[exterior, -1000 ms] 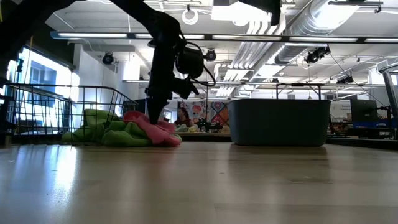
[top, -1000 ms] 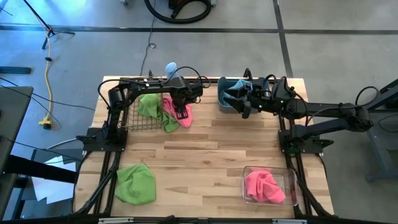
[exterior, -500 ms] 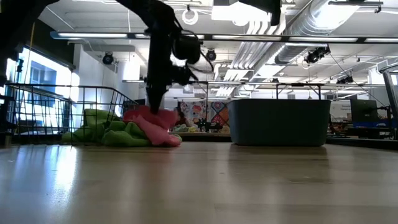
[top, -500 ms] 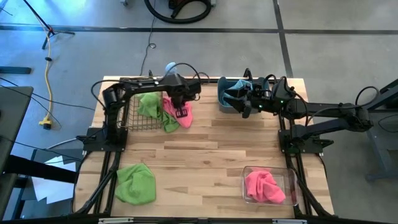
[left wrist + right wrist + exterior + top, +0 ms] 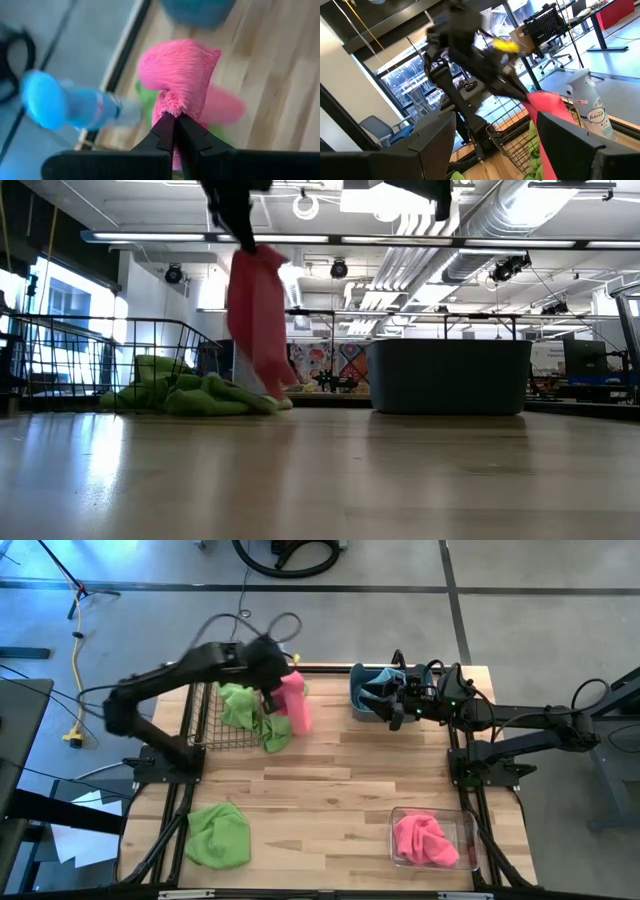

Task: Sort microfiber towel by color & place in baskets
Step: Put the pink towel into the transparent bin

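A pink towel (image 5: 295, 705) is held clenched in the left pincer (image 5: 175, 117), hanging above the table by the wire basket (image 5: 215, 725); it is best carried high to the clear box (image 5: 470, 840), free of green towels.

A light wooden table (image 5: 330, 780) fills the frame's centre. On it: a wire basket (image 5: 215, 720) upper left, a grey-blue tub (image 5: 372, 692) upper centre, a clear box (image 5: 432, 837) lower right, and a loose green towel (image 5: 218, 834) lower left.
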